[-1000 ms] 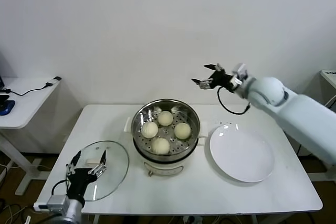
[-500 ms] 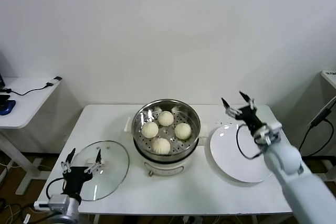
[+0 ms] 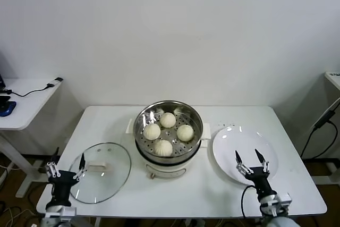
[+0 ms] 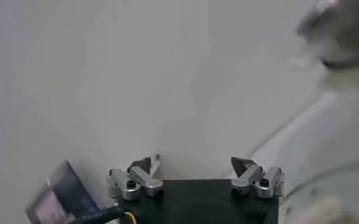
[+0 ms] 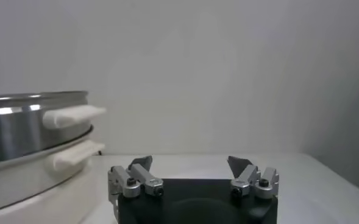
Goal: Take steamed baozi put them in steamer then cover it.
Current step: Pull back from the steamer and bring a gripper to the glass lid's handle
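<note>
— While both arms sit low at the near edge of the desk [image 3: 202, 195], where are the steamed baozi [image 3: 168, 131]?

— All four are inside the steamer [image 3: 168, 138], lying on its perforated tray. One lies toward the back, one toward the left, one toward the right, and one nearest the front. They sit close together but each shows its own outline.

— And the steamer itself?

— It stands in the middle of the desk, a shiny steel pot on a white base, uncovered. The glass lid [image 3: 101, 171] lies flat on the desk to its left, white handle up. A white plate [image 3: 245, 154] lies to its right, just beside the steamer's side handle.

— What about the left gripper [image 3: 67, 167]?

— It is at the front left corner of the desk, by the near edge of the lid, its jaws spread wide and holding nothing. Its wrist view shows the two fingertips well apart with only the wall between them.

— And the right gripper [image 3: 249, 161]?

— It is at the near rim of the plate, pointing level and away, jaws spread wide too, nothing between them. From its wrist camera the steamer's steel wall [image 5: 27, 131] and white side handles show off to one side.
</note>
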Available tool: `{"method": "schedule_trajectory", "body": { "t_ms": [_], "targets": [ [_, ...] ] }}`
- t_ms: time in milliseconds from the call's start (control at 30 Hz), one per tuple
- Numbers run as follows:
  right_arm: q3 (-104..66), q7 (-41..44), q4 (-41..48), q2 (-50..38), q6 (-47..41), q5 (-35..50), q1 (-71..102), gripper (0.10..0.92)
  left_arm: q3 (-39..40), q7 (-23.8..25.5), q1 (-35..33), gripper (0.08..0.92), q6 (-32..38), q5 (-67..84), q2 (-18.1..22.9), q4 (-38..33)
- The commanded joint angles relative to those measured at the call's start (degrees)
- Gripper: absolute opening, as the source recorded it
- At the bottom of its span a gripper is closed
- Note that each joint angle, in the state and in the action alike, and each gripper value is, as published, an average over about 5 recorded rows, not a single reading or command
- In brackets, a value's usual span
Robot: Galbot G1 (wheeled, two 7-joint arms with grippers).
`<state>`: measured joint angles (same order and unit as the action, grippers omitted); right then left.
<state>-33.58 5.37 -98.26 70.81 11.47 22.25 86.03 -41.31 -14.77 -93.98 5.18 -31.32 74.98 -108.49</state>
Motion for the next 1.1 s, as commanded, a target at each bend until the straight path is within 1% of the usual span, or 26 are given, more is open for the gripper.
{"method": "schedule_trajectory", "body": {
  "t_ms": [33,133,267,533,733,900,1100],
  "targets": [
    [-4.2,-0.28,-1.18,5.56,2.83,-2.69,6.2,0.823,0.91,-11.75,2.48,0.823,5.77,-37.64,-4.46,19.04],
    [-4.53,-0.43,-1.36,5.31,2.85,-2.45,6.39,0.823,1.22,-11.98,4.0,0.823,5.97,-39.17,-4.56,22.03],
    [-5.18,-0.44,-1.26,4.87,2.98,-1.83,6.66,0.823,1.78,-11.43,4.43,0.823,5.9,-40.78,-4.11,23.27],
    [-5.8,-0.56,-1.21,4.55,3.0,-0.36,6.68,0.823,2.69,-10.36,6.99,0.823,4.19,-43.15,-1.43,23.57],
    [-5.87,-0.6,-1.28,4.51,2.95,-0.34,6.6,0.823,3.57,-6.92,9.87,0.823,0.9,-39.96,-1.3,21.23],
    [-6.14,-0.72,-1.18,4.59,2.93,-0.3,6.44,0.823,4.23,-5.7,12.19,0.823,-1.2,-39.47,-0.81,21.45],
    [-6.59,-0.71,-1.13,4.82,3.16,-0.34,6.56,0.823,4.74,-5.13,12.51,0.817,-2.47,-38.84,-0.49,22.88]
  ]
}}
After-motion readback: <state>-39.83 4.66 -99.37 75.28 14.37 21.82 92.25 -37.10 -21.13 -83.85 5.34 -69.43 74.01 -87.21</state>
